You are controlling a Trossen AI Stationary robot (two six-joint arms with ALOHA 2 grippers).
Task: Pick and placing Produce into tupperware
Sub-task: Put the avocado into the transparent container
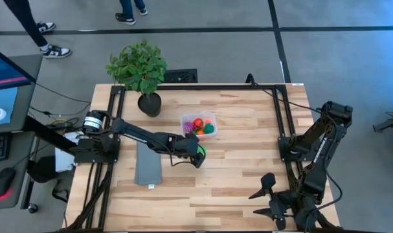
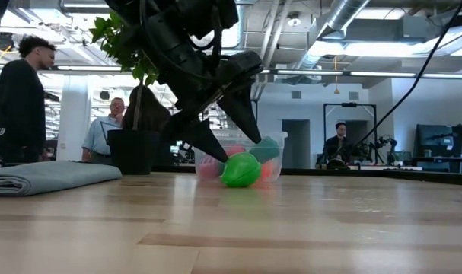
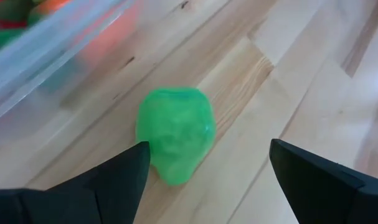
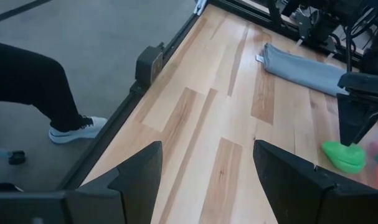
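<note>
A bright green toy fruit (image 3: 176,134) rests on the wooden table (image 1: 235,168), just near of the clear tupperware (image 1: 198,125). The tub holds red, orange, green and pink produce (image 1: 202,127). My left gripper (image 3: 208,149) is open and low over the green toy (image 2: 240,170), one finger on each side of it (image 1: 197,154). My right gripper (image 4: 207,149) is open and waits at the table's near right corner (image 1: 261,194), over bare wood. My left gripper comes at the green toy (image 3: 157,155) slanting down from above. One fingertip (image 3: 136,165) stands right against the toy's side, but I cannot tell whether it touches. The other finger (image 3: 301,168) is well clear, and the toy sits on the table.
A folded grey cloth (image 1: 147,165) lies left of the left gripper. A potted plant (image 1: 141,71) stands at the far edge, left of the tub. Dark frame rails (image 1: 283,123) run along the table's sides. People (image 2: 21,99) stand beyond the table.
</note>
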